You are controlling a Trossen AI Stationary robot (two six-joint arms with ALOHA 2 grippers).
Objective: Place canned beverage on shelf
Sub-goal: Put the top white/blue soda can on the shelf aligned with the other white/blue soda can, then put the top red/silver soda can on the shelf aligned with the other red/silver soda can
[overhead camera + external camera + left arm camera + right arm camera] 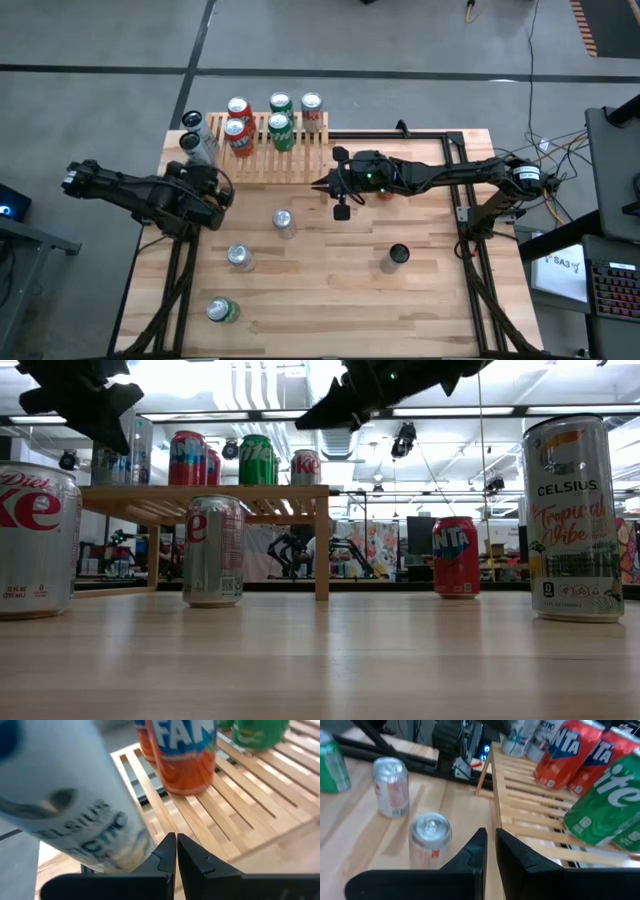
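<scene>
Both arms idling empty beside the shelf [268, 152].
Left gripper [176, 851] and right gripper [490, 845] are hovering pressed together, pinching nothing; loose cans are waiting on the table [330, 285], presumably for shelving.

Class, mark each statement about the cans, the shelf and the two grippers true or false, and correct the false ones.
1. The left gripper is shut and empty. True.
2. The shelf holds no cans. False: red, green and silver cans stand on it.
3. The right gripper holds a green can. False: it is shut and empty.
4. A Celsius can stands upright on the table. True.
</scene>
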